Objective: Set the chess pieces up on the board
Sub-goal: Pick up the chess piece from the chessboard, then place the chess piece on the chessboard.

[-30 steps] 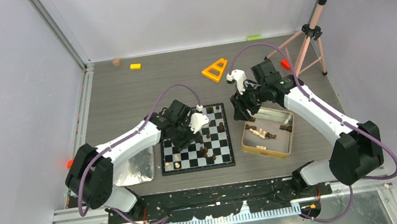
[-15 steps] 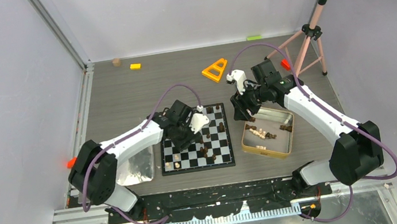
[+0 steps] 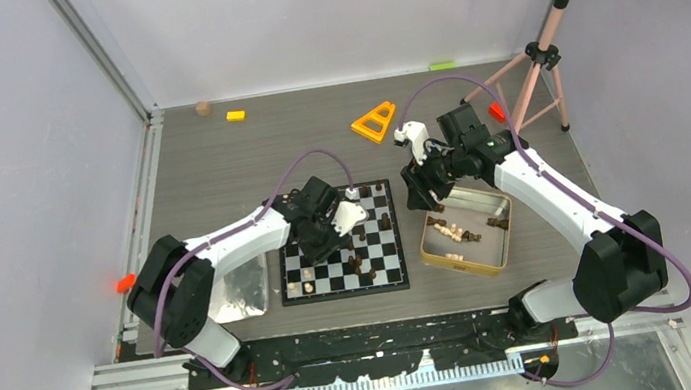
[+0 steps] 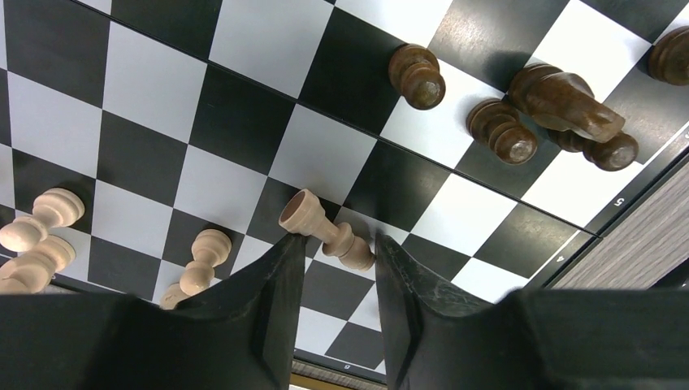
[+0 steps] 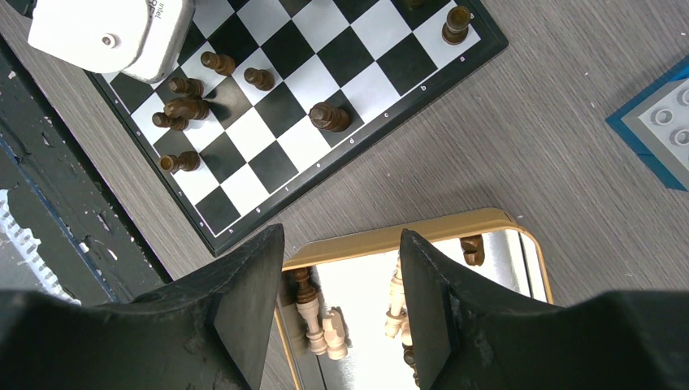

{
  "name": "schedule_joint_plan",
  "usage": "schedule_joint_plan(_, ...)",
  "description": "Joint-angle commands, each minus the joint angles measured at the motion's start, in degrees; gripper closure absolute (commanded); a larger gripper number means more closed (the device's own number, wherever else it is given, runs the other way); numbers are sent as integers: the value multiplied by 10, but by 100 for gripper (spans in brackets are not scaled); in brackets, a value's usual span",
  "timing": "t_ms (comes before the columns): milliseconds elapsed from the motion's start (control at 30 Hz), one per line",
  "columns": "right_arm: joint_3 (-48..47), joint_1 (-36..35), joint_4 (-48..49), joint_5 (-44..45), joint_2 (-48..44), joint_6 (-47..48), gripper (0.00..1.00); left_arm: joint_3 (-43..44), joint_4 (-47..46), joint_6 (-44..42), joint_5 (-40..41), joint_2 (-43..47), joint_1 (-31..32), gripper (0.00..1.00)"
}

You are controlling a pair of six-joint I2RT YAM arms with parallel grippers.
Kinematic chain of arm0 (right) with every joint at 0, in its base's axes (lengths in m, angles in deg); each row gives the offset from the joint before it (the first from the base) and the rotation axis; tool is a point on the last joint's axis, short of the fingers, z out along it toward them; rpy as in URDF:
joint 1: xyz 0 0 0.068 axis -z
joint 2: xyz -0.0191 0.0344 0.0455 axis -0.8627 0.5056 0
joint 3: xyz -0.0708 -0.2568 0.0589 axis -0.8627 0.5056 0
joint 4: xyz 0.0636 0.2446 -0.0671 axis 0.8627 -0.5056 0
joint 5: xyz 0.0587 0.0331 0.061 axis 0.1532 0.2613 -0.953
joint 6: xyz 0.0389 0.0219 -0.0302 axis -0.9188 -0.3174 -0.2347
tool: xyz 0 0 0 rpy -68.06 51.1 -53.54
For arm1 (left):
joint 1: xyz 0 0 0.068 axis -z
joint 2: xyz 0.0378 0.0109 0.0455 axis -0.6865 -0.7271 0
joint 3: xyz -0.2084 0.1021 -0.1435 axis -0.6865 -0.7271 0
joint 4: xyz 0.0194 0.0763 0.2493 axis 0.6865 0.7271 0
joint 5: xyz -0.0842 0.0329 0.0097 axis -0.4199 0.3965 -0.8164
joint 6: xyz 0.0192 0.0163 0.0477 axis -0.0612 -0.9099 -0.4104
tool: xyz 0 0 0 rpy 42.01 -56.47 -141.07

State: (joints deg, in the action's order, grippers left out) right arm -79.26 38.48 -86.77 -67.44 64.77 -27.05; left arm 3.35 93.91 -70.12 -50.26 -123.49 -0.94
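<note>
On the board (image 4: 236,122), edge digits, apparently 5 and 4.

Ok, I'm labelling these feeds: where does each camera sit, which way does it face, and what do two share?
Top external: fixed above and behind the bases, looking down on the table; the left arm and right arm show base to wrist.
Left wrist: on the left arm, facing down over the board; its jaws flank a tan piece on its side.
Right wrist: on the right arm, facing down at the tin and the board's corner; its jaws fill the bottom.
Shared: both wrist views show the board's dark pieces.
</note>
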Motion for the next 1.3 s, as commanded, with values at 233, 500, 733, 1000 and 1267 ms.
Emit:
schedule_joint_plan(233,-5,2,0,-9,3,9,40,2,3,-12,0,4,3,77)
schedule_joint_plan(500,-18,2,4,-36,4,-22,40,6,7,-18,-3,29,3,95)
schedule_joint_plan(733,-3,2,95,-112,-10,-131,40,3,-4,-29,-23,92,3,100)
schedule_joint_plan(1000,-14,2,203,-217,44,-268,41,24,-21,-36,-36,165,3,100)
schedule_joint_plan(1267,-30,-20,303,-270,117,-378,42,47,-31,-29,-39,190,3,100)
